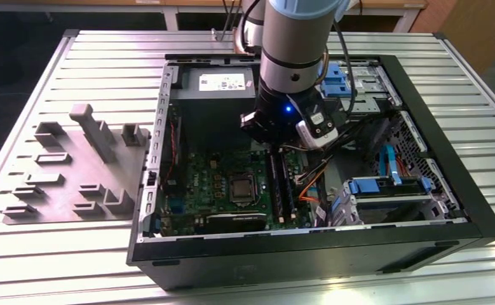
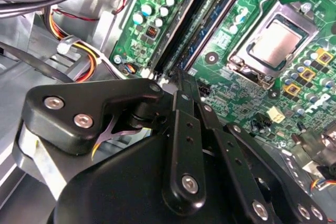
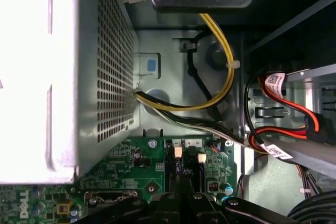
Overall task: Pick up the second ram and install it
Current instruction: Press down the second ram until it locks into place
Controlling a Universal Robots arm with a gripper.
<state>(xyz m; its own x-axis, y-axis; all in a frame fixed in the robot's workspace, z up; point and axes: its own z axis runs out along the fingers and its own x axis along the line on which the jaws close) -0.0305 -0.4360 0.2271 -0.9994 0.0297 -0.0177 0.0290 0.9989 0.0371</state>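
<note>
My gripper [image 1: 272, 151] is lowered into the open computer case [image 1: 476, 210], over the far end of the memory slots on the green motherboard [image 1: 204, 184]. In the second wrist view its black fingers [image 2: 185, 129] are drawn together, and the gripper [image 2: 177, 77] meets the end of a long dark stick with chips, the second ram [image 2: 207, 30], which lies in line between black slot strips. In the first wrist view the gripper [image 3: 182, 184] sits over the same slot ends [image 3: 178, 163]. Whether the tips touch the ram I cannot tell.
The processor socket [image 2: 275, 43] lies beside the slots. The perforated power supply box [image 3: 89, 77] and yellow and black cables [image 3: 226, 77] are close by. Blue drive caddies [image 1: 383, 187] fill the case's side at the exterior view's right. A grey fixture [image 1: 77, 165] stands outside at the exterior view's left.
</note>
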